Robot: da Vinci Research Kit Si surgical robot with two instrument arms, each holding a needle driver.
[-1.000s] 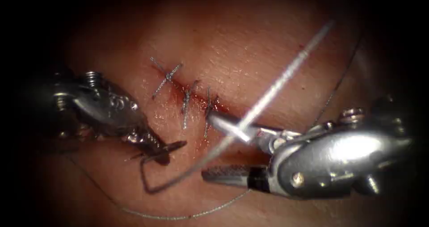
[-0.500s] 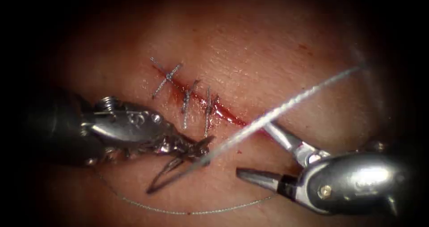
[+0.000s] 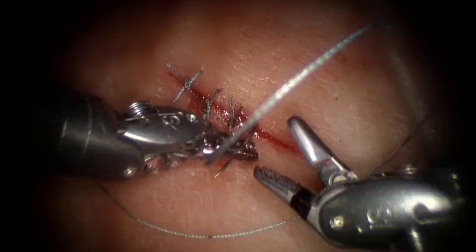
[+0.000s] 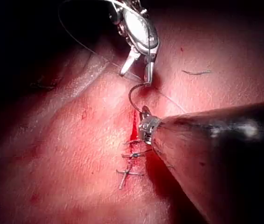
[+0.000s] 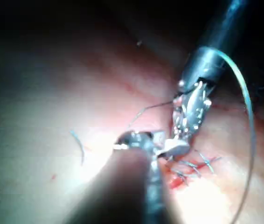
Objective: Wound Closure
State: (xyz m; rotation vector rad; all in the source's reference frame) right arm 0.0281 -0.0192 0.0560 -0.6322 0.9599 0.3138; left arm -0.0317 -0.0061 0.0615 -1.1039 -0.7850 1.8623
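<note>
Left tool (image 3: 238, 150), seen from the endoscope, lies clenched on the needle (image 3: 223, 168) over the cut (image 3: 277, 140), just below the three stitches (image 3: 208, 108). A short dark end of the needle pokes out beneath its jaws. Bright thread (image 3: 297, 78) rises from there toward the far right edge of the tissue (image 3: 297, 43); a finer strand runs along the near edge. Right tool (image 3: 275, 146) stands released at the cut's right end, jaws wide, grasping nothing. Red fluid (image 3: 198, 97) lines the cut.

From the left wrist, the left tool (image 4: 144, 111) grips the needle (image 4: 131, 95) near one end. The curve arcs up to the open right tool (image 4: 136, 74), and whether its far tip enters the tissue cannot be told. The stitches (image 4: 132, 156) cross the cut (image 4: 134, 128) beside the shaft, and a cut end of thread (image 4: 195, 72) lies well apart.

From the right wrist, the right tool (image 5: 155, 142) sits just beside the left tool (image 5: 190, 109), close to the stitches (image 5: 197, 163). The thread (image 5: 248, 107) loops wide around them.
</note>
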